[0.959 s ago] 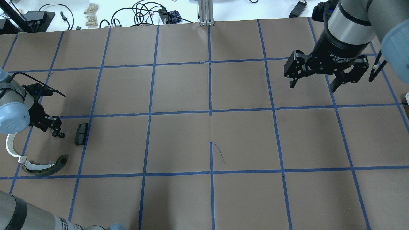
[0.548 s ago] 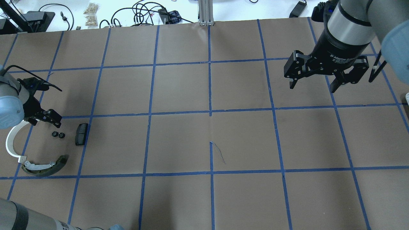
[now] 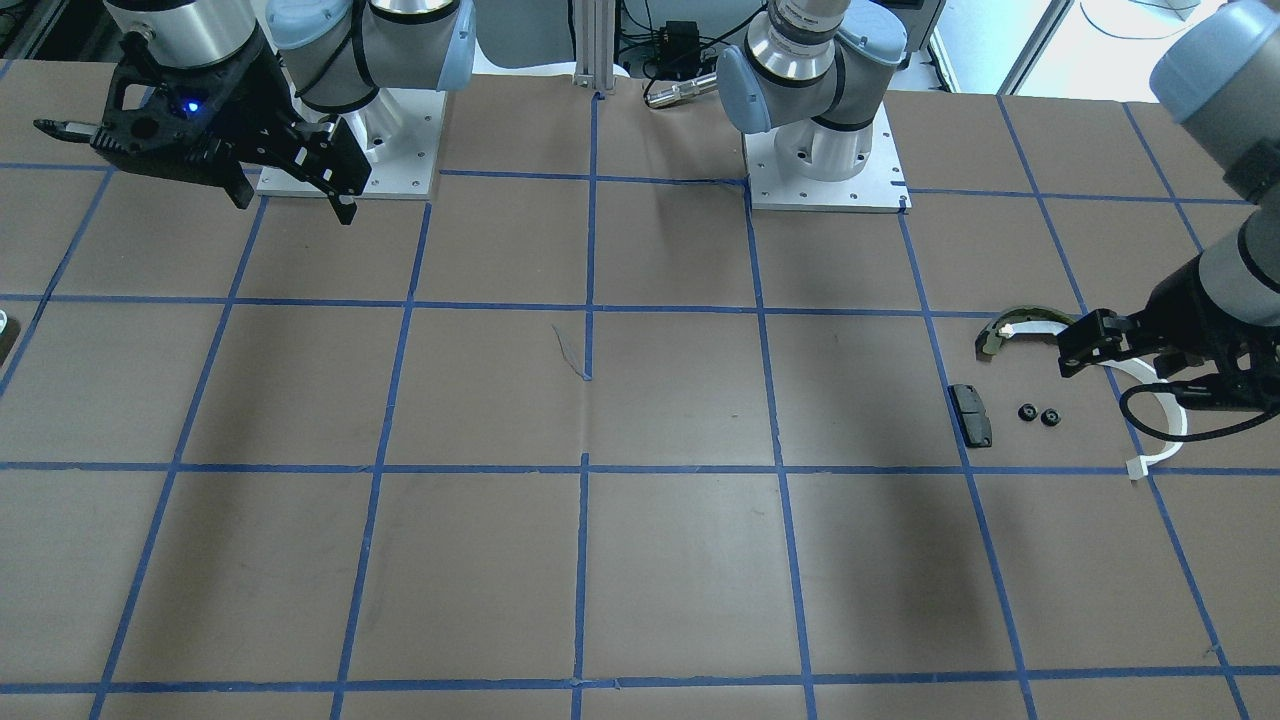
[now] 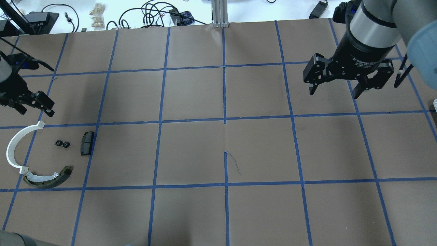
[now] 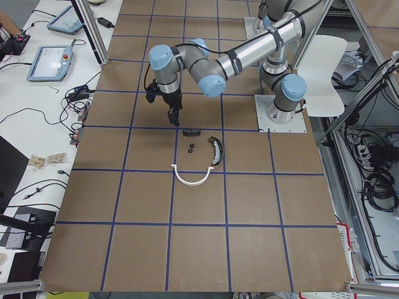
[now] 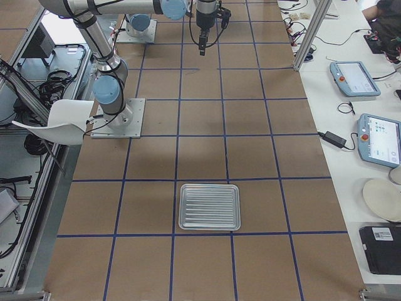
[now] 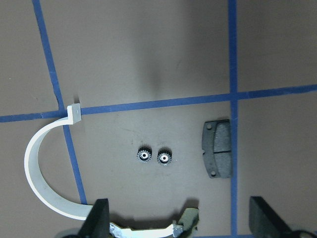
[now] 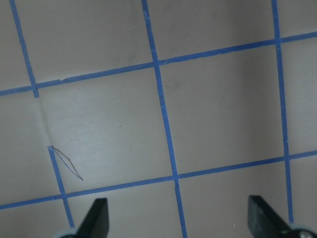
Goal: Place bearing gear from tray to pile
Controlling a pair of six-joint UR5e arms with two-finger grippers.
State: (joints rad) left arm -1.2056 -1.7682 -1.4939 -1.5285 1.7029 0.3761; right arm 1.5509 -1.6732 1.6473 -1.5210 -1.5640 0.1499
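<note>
My left pincer point(image 4: 36, 110), open and empty, has lifted clear, leaving two small black toothed bearing gears point(image 7: 143, 155) beside the pile's black rectangular pad point(image 7: 218, 148); placement looks done.

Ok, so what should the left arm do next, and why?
Probably pull the left gripper away and park it. It hangs open and empty above the table, two gears lie beside the pad, and the tray looks empty, so nothing seems left to fetch.
</note>
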